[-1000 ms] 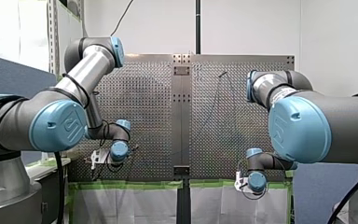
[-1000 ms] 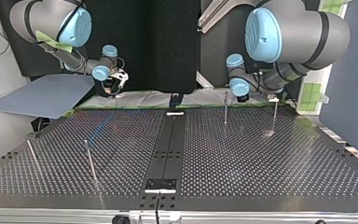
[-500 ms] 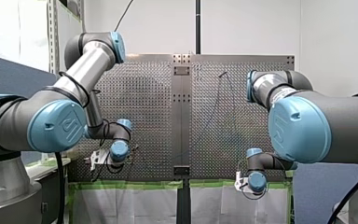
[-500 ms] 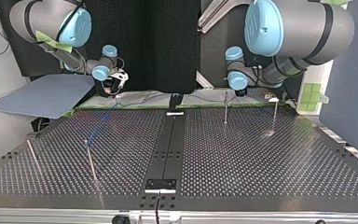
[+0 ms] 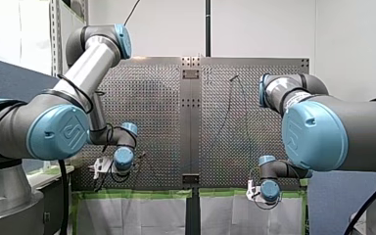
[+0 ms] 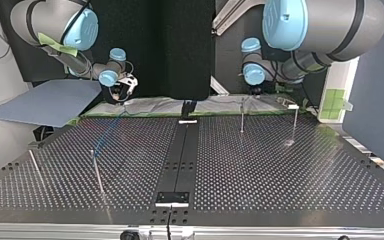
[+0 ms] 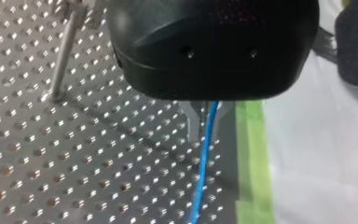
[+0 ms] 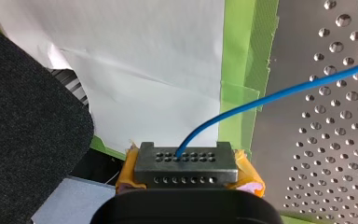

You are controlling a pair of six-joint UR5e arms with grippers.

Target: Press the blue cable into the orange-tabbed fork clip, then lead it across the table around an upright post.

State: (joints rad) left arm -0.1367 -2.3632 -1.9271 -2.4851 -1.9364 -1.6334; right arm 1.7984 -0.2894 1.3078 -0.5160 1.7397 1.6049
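Up close, the right claw (image 8: 186, 161), yellow-padded around a grey perforated metal block, is clamped onto the thin blue cable (image 8: 261, 99). The cable rises from between its fingers and arcs away over a strip of green tape (image 8: 244, 46) onto the perforated metal desk (image 8: 326, 140). Ahead of that claw lies a sheet of white paper (image 8: 158, 60).

The left claw (image 7: 205, 119) is black-bodied, its narrow metal tips mostly tucked under the housing. It pinches the same cable, which runs straight out from the tips over the desk's holes, just beside more green tape. A slim upright metal post (image 7: 66, 51) stands off to one side of this claw, well apart from the cable.

From across the desk in the top view, both claws hang at the far edge, the right one at the view's left. Two more thin posts (image 6: 241, 116) stand near the left claw at the view's right, and two others lean closer to the camera at the left.
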